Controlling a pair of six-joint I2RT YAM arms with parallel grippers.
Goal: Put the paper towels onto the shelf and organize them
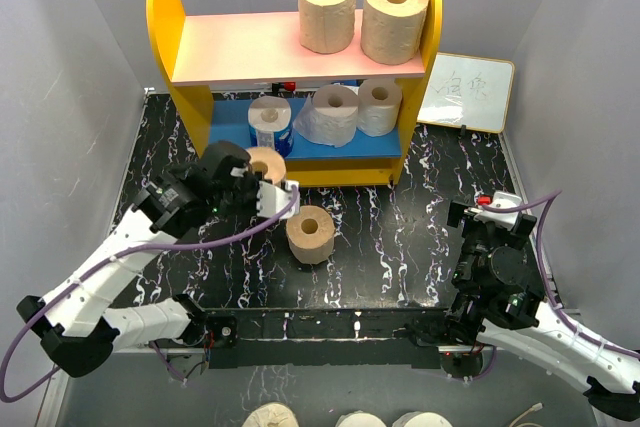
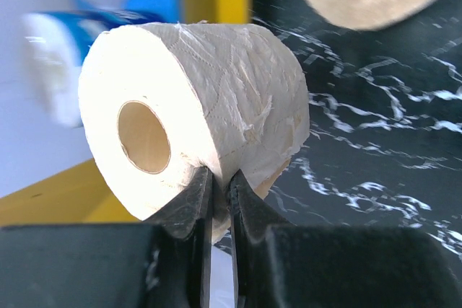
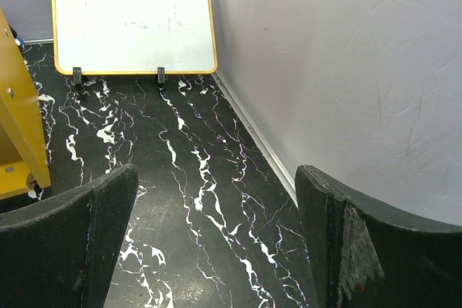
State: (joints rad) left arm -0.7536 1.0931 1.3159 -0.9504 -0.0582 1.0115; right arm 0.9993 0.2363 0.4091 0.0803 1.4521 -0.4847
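Ten paper towel rolls are in sight, and one is in my grip. My left claw [image 2: 219,178] is clamped on the held tan roll [image 2: 195,117]. Its fingers [image 2: 189,210] stand almost together, pinching paper at the roll's outer wall, and the hollow core faces left in the wrist view. From above, that roll sits just in front of the shelf [image 1: 165,17], near the left half of its blue lower board [image 1: 228,129].

A loose tan roll [image 1: 310,234] stands on end on the surface [image 1: 400,237], just to the right of my left claw and apart from it.

On the pink top board [image 1: 250,47], two more tan rolls stand upright side by side at the right end. They are the left top roll [image 1: 327,10] and the right top roll [image 1: 395,19], the latter beside the yellow side panel.

Three white rolls are on the lower board. The blue-wrapped roll [image 1: 268,122] is toward the left, and the middle white roll [image 1: 332,114] and the right white roll [image 1: 380,105] touch each other.

My right claw [image 3: 216,178] is spread wide with nothing between its fingers. It is raised well over the surface at the right, well apart from the shelf. The whiteboard [image 1: 468,92] stands by the back wall ahead of it.
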